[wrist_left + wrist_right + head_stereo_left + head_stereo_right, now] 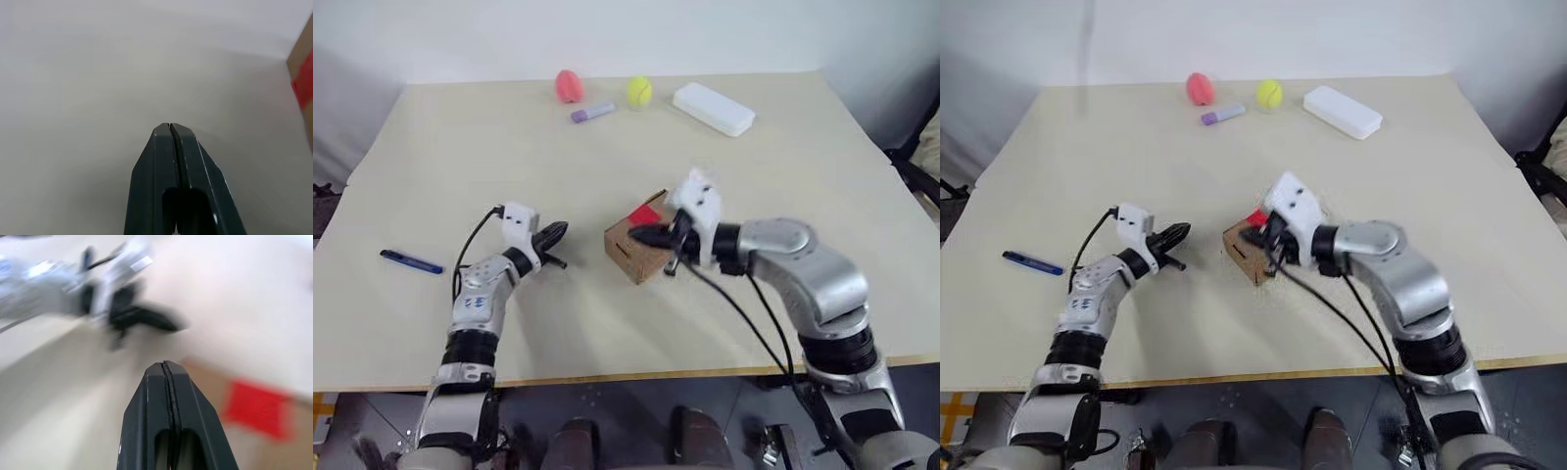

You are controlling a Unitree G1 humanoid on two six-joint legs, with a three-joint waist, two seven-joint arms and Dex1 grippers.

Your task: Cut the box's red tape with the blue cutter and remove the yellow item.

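**Box sealed; cutter not yet in hand**

Box [636,250]: mid-table, tape [644,214] intact on top.
Right gripper [651,235]: over box, jaws together, empty.
Left gripper [553,235]: beside box, jaws together, empty.
Cutter [411,260]: far left, well apart.
Advice: open left jaws, reach cutter, grip mid-shaft; right steadies box.

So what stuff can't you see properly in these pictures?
- The yellow item: hidden inside the box, if it is there at all.
- The red tape: partly covered by the right gripper in the head views, blurred in the right wrist view, so cut or whole is unclear.
- The box in the left wrist view: cut off by the picture's edge.
- The blue cutter: too small to show its blade.
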